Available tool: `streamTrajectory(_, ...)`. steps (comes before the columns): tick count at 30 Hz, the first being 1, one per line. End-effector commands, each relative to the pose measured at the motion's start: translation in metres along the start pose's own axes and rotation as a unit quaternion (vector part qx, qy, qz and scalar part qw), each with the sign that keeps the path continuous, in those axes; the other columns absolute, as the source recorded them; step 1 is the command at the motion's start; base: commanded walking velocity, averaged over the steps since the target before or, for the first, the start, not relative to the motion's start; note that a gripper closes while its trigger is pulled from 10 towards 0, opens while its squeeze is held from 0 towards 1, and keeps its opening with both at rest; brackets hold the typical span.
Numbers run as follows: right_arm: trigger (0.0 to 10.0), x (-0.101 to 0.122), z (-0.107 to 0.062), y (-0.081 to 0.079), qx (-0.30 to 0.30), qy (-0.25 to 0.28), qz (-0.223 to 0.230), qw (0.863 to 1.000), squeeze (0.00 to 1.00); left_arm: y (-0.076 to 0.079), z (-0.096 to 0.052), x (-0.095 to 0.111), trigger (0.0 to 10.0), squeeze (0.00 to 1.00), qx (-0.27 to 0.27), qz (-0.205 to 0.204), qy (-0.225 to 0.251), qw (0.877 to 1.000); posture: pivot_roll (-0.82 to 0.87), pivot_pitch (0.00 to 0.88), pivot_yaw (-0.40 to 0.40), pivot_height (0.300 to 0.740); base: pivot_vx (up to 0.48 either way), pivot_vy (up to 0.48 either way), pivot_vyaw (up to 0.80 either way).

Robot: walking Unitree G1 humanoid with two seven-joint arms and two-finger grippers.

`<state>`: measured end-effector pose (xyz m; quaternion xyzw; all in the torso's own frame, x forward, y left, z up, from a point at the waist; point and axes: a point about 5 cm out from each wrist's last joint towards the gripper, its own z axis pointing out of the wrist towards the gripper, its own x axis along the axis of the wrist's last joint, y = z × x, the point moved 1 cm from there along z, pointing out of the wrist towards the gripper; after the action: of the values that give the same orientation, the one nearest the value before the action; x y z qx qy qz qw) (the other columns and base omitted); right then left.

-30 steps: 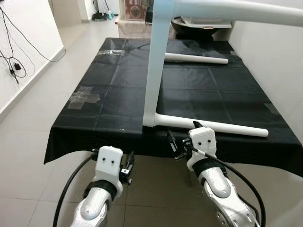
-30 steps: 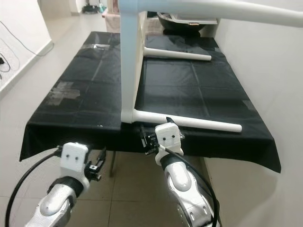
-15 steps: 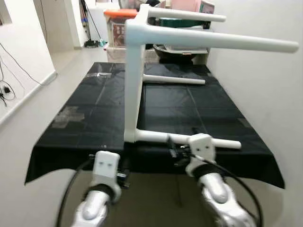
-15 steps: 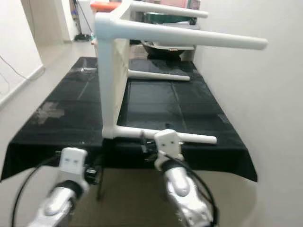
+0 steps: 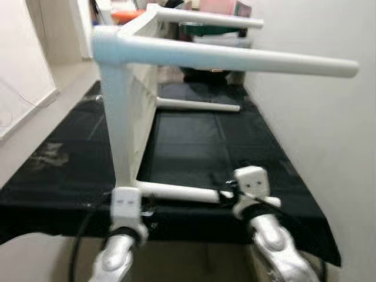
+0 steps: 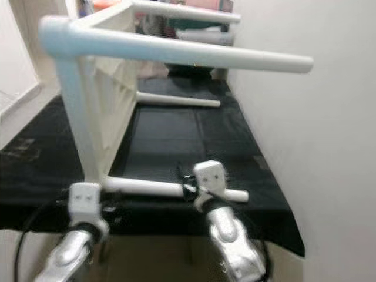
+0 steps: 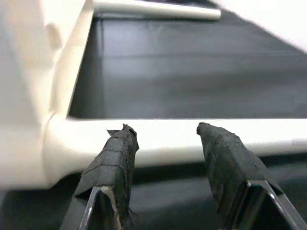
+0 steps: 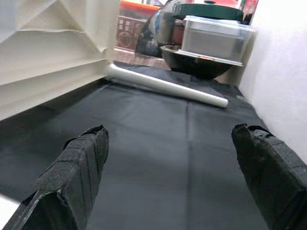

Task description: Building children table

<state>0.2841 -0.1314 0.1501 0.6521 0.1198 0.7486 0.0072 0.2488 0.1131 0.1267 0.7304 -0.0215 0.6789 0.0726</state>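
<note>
White children's table [image 5: 132, 111] lies tipped on its side on the worktop [image 5: 194, 141], which is covered in black cloth; its ribbed top stands near vertical at about 10 o'clock in the head views, and its legs stick out toward 3 o'clock. Lower front leg [image 5: 176, 192] lies along the worktop's near edge, upper front leg [image 5: 235, 57] hangs in the air above it, and two more legs run at the far end, one low [image 6: 176, 100] and one high [image 6: 182, 12]. Left gripper [image 7: 165, 143] is at 7 o'clock, right at the lower front leg close to the corner joint; fingers [image 7: 115, 153] are spread and sit in front of the leg, and whether they touch it can't be told. Right gripper [image 8: 168, 158] is at 5 o'clock by the same leg's free end, fingers [image 8: 76, 167] spread wide, nothing between them but black cloth. Past the worktop's far end there's a dark bowl [image 8: 201, 60] with a clear plastic container [image 8: 216, 38] over it, and an orange-lidded crate [image 8: 136, 21] behind. White wall [image 6: 305, 129] runs along the 3 o'clock side. Head views are blurred.
</note>
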Motion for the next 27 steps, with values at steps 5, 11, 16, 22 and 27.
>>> streamTrajectory(5, 10.0, 0.022, 0.013, 0.017, -0.070, 0.056, -0.107, 0.990, 0.00, -0.012, 0.007, 0.014, 10.0, 0.00, 0.017, 0.012, 0.033, 0.999, 0.05, 0.033, -0.045, 0.740, 0.000, 0.000, 0.00)
streamTrajectory(11, 10.0, 0.030, 0.016, 0.025, -0.126, 0.073, -0.157, 0.977, 0.00, -0.020, 0.015, 0.026, 10.0, 0.00, 0.020, 0.035, 0.057, 0.998, 0.05, 0.037, -0.042, 0.740, 0.000, 0.000, 0.00)
streamTrajectory(16, 10.0, 0.035, 0.018, 0.027, -0.172, 0.085, -0.207, 0.959, 0.00, -0.028, 0.022, 0.032, 10.0, 0.00, 0.023, 0.051, 0.070, 0.996, 0.05, 0.041, -0.039, 0.740, 0.000, 0.000, 0.00)
streamTrajectory(22, 10.0, 0.077, 0.023, 0.033, -0.292, 0.198, -0.386, 0.852, 0.00, -0.041, 0.049, 0.053, 10.0, 0.00, 0.019, 0.077, 0.102, 0.992, 0.06, 0.072, -0.031, 0.740, 0.000, 0.000, 0.00)
streamTrajectory(27, 10.0, 0.098, 0.028, 0.041, -0.339, 0.237, -0.437, 0.799, 0.00, -0.040, 0.058, 0.061, 10.0, 0.00, 0.022, 0.079, 0.113, 0.990, 0.06, 0.087, -0.030, 0.740, 0.000, 0.000, 0.00)
